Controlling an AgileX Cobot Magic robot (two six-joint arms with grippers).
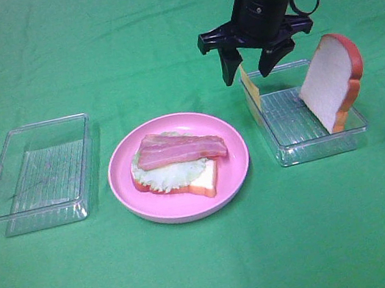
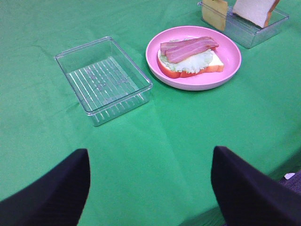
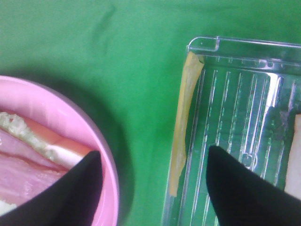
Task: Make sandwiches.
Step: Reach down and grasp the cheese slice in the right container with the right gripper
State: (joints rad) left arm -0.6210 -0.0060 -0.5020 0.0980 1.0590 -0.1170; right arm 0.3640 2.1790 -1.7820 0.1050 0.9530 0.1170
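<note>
A partly built sandwich [image 1: 178, 165] lies on the round pink plate [image 1: 236, 170]: a bread slice, pale lettuce, and a bacon strip [image 1: 180, 148] on top. A yellow cheese square [image 1: 249, 89] stands on edge against the near-plate wall of the right clear tray [image 1: 319, 144]. A second bread slice [image 1: 332, 82] leans at that tray's far side. My right gripper [image 1: 248, 76] hangs open just above the cheese [image 3: 181, 122], one finger on each side and touching nothing. My left gripper [image 2: 150, 188] is open and empty, high over bare cloth, well back from the plate [image 2: 230, 61].
An empty clear tray [image 1: 37, 175] sits left of the plate, also seen in the left wrist view [image 2: 103, 77]. Green cloth covers the table. The right arm rises from the back right over the right tray.
</note>
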